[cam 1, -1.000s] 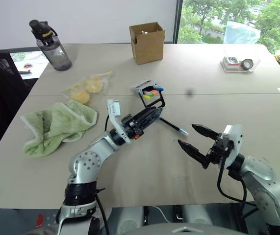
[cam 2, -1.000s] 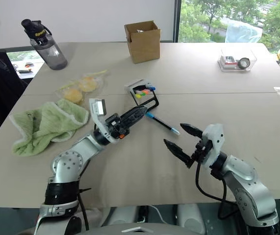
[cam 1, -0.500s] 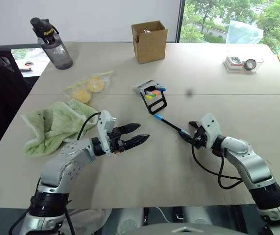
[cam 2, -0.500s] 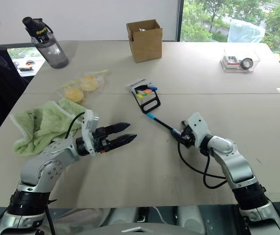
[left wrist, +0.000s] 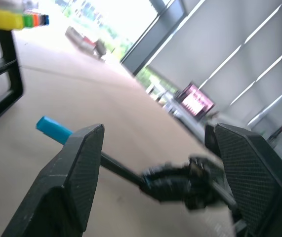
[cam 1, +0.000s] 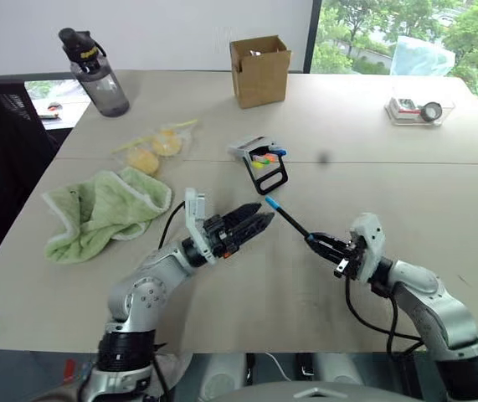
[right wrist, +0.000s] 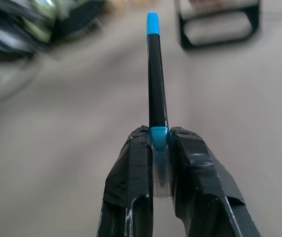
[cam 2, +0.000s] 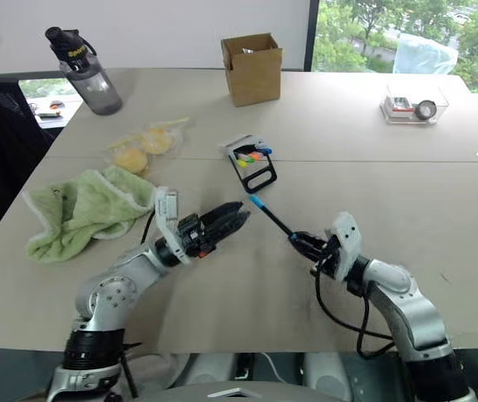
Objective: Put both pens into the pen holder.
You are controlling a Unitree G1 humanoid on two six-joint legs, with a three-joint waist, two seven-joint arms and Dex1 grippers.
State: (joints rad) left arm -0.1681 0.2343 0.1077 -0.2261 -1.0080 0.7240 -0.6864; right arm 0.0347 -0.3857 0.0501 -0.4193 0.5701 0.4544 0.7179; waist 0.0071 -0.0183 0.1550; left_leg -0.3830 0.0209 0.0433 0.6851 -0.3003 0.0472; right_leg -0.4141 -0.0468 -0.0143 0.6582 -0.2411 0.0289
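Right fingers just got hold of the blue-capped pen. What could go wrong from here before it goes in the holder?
1. The right gripper pinches the pen near one end only; the long free end could swing or slip.
2. The left gripper, fingers open, sits close to the pen's blue tip and could knock it.
3. The pen holder is small and light-looking; a poke from the tip might push it away.

Office meeting room: long table (cam 1: 406, 193), window (cam 1: 406, 33).
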